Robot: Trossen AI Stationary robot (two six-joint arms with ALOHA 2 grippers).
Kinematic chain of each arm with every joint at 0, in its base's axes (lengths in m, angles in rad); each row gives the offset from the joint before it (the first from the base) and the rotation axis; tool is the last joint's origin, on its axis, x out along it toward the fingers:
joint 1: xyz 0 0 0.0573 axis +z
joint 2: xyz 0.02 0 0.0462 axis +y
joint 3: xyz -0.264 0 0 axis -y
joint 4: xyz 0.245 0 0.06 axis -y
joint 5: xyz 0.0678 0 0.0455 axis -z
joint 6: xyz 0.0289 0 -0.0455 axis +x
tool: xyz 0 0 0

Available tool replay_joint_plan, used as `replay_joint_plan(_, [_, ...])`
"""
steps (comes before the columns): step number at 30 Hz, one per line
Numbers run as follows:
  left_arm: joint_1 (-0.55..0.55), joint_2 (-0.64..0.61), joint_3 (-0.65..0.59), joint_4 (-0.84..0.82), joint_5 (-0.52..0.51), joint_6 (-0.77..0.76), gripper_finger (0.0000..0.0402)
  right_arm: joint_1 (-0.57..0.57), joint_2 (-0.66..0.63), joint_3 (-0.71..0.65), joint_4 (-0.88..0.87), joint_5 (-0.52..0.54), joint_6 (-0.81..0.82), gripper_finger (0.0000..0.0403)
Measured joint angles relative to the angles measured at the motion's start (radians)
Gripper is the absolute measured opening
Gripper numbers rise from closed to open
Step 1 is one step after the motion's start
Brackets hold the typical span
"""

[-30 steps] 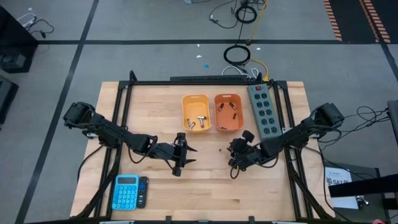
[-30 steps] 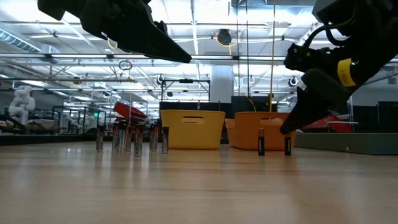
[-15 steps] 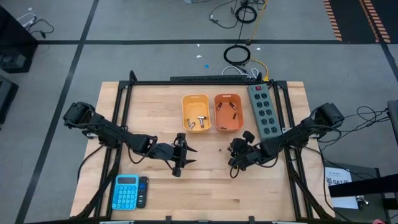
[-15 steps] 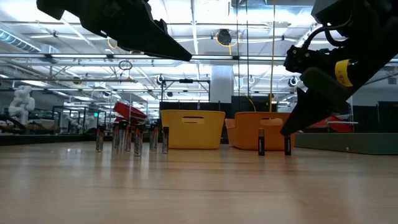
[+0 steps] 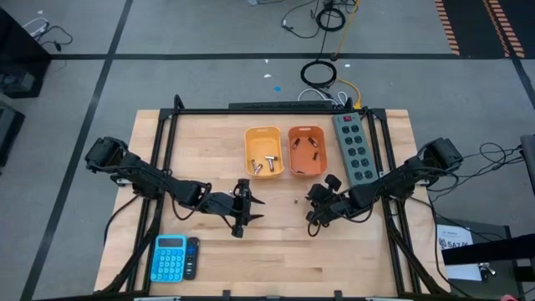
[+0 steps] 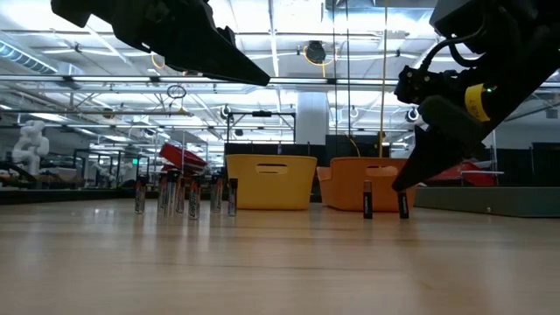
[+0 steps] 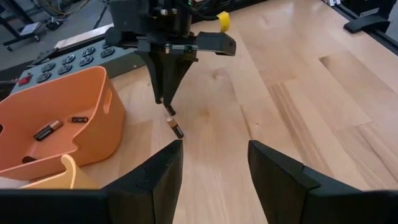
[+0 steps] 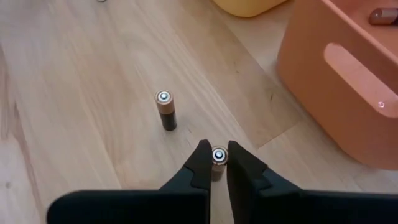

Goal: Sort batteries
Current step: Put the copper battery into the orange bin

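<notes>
Two dark batteries stand upright on the wooden table (image 5: 276,251) before the orange bin (image 5: 307,150). One battery (image 8: 165,109) stands free on its base. My right gripper (image 8: 215,163) is shut on the other battery (image 6: 403,206). Several more batteries (image 6: 184,196) stand in a cluster farther left. Batteries lie inside the yellow bin (image 5: 263,152) and the orange bin (image 7: 59,124). My left gripper (image 7: 211,180) hangs open above the table's middle (image 5: 256,209), with nothing between its fingers. My right gripper pinches the battery's upper end (image 8: 219,155) between its two fingertips. The fingers (image 6: 420,166) slant down at it from above and from the table's right. The battery stands upright with its base on the table.
A grey power strip (image 5: 355,146) lies along the far right, beside the orange bin. A blue calculator (image 5: 170,257) lies at the near left corner. Bare wood lies between the two grippers and toward the near edge.
My right gripper has come down slightly at the upright battery. That battery has stayed standing in its place.
</notes>
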Motion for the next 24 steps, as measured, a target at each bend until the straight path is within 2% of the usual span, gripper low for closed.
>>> replay_joint_plan(8, [0.003,0.000,0.000,-0.002,-0.001,0.000,0.0191,-0.027,-0.006,-0.001,0.013,-0.006,-0.062,0.0004])
replay_joint_plan(14, [0.003,0.000,0.000,-0.002,-0.001,0.000,0.0191,-0.080,-0.051,-0.002,0.086,-0.001,-0.181,0.0004])
replay_joint_plan(24, [0.007,0.000,0.000,0.002,-0.001,0.000,0.0191,-0.179,-0.290,-0.001,0.110,0.216,-0.368,0.0014])
